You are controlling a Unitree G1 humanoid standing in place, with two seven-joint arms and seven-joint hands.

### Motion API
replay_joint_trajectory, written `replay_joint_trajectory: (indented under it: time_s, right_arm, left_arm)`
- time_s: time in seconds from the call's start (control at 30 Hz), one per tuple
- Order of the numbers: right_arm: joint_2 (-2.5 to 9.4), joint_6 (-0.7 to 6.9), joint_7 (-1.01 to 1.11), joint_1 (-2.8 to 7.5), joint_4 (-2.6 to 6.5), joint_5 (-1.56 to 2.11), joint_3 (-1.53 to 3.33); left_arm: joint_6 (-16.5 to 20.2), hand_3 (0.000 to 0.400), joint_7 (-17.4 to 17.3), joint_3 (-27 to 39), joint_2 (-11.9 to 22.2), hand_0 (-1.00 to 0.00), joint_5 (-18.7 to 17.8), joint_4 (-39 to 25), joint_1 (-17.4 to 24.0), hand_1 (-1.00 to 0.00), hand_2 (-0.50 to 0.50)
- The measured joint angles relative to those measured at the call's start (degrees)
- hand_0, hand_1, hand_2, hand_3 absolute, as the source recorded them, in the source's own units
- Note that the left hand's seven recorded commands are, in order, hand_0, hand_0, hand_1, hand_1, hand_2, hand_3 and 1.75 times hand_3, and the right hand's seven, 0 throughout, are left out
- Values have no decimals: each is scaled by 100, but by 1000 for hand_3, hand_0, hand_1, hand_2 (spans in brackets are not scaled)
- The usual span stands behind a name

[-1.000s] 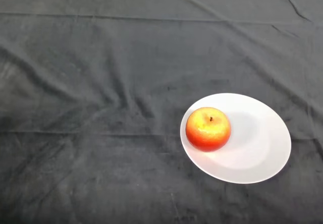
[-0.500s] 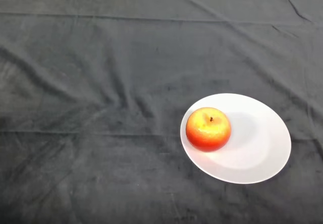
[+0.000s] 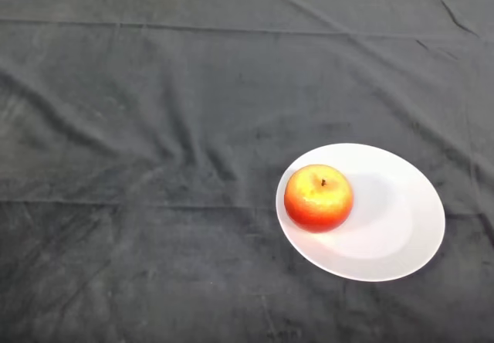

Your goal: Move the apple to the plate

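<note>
A red and yellow apple (image 3: 319, 198) sits upright, stem up, on the left part of a white round plate (image 3: 401, 219). The plate lies on the dark cloth at the right of the head view, towards the front.
The dark cloth (image 3: 154, 127) covers the whole table and lies in shallow wrinkles, with folds running across the left and the far side.
</note>
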Motion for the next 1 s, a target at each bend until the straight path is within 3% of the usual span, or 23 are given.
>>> replay_joint_trajectory:
  time_s: [1.0]
  right_arm:
    - [2,0,0,0,-1,4,0]
  left_arm:
    - [-319,0,-41,8,-237,0,252,-37,-10,0,0]
